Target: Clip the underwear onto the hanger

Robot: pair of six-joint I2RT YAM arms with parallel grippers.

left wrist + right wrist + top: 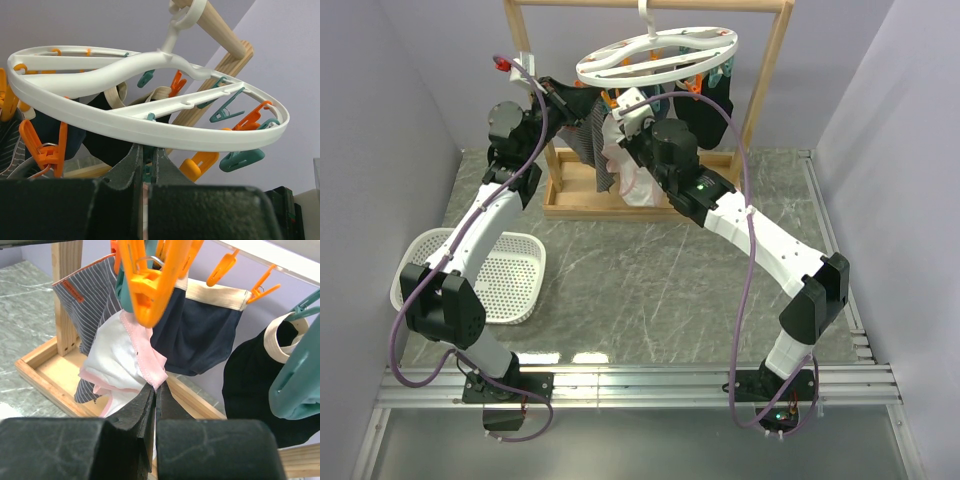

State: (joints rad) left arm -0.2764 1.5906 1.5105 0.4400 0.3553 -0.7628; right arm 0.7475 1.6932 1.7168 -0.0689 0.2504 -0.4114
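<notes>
The white oval hanger (655, 55) hangs by its hook from the wooden rack's top bar, with orange and teal clips dangling; it fills the left wrist view (150, 127). My left gripper (592, 102) is raised just under the ring and is shut on a teal clip (146, 167) there. The white underwear (635, 178) with pink trim hangs below the hanger. My right gripper (156, 386) is shut on its pink edge (147, 362), holding it up under an orange clip (149, 282). I cannot tell whether that clip grips the fabric.
The wooden rack (775, 70) stands at the back, its base tray (570, 195) on the table. Navy briefs (200, 330), a black garment (255, 385) and a grey striped cloth (90, 295) hang on the hanger. A white basket (505, 275) sits front left.
</notes>
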